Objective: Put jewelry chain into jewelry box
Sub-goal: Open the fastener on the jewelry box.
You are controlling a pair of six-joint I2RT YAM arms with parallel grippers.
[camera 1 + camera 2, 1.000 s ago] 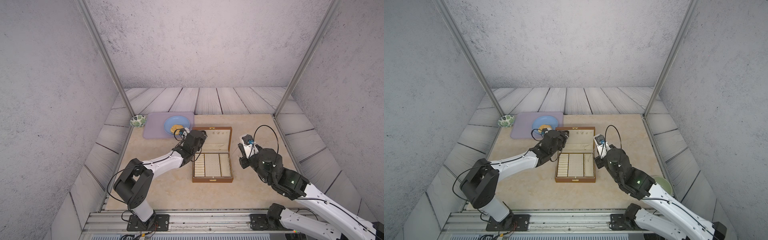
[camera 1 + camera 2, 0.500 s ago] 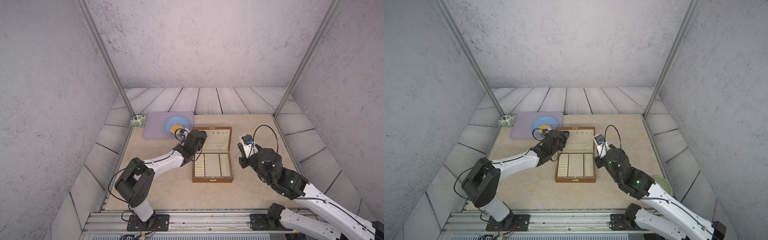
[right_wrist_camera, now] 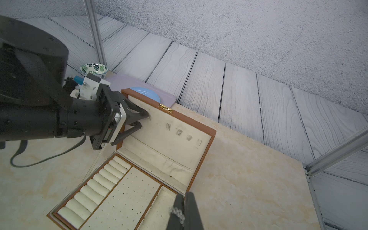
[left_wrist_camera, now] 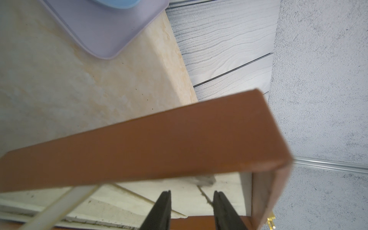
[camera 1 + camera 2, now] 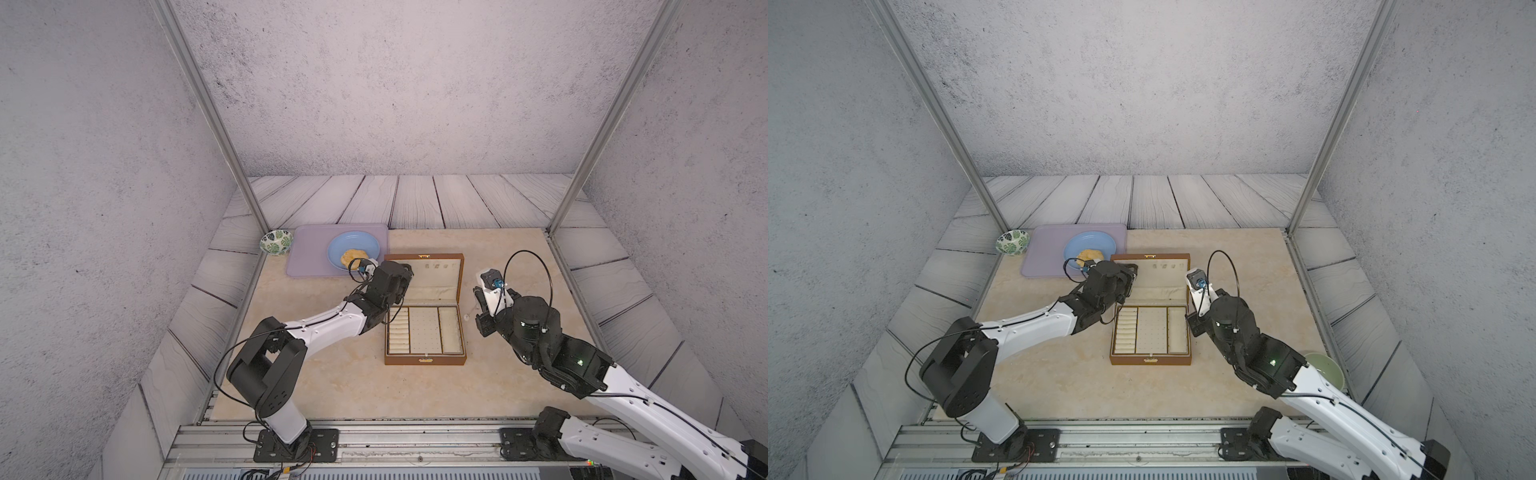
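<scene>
Right wrist view: the right tool (image 3: 185,196) has its 2 fingers pressed together on the jewelry chain (image 3: 176,212). A short beaded bit of the chain shows against the fingers; the rest is hidden. The tool hangs over the right-hand edge of the jewelry box (image 3: 179,147), where the base meets bare counter (image 3: 249,179). The box is open with its lid upright. It shows 3 columns in the base, 4 hooks (image 3: 179,132) in the lid and 1 gold clasp (image 3: 165,108) on the lid's top rim. The left tool (image 3: 145,121) is at the lid's left end, its 2 fingers apart, the upper tip touching the cream lining. Bare counter runs wide to the box's right, up to the metal post (image 3: 338,151).

Left wrist view: the lid's brown side wall crosses the frame. Past it the 2 black fingers (image 4: 161,209) stand apart over the lining. A corner of the lilac tray (image 4: 111,29) lies near, with a strip of counter between it and the box.

Both top views show 2 arms and 1 box mid-counter. 1 tray sits at the far left corner, carrying 1 blue plate (image 5: 353,245) with 1 yellowish food piece (image 5: 354,257). 1 leaf-print bowl (image 5: 276,242) sits just off the counter's edge. A top view adds 1 pale green bowl (image 5: 1325,368) by the right arm. The widest free ground lies in front of the box.
</scene>
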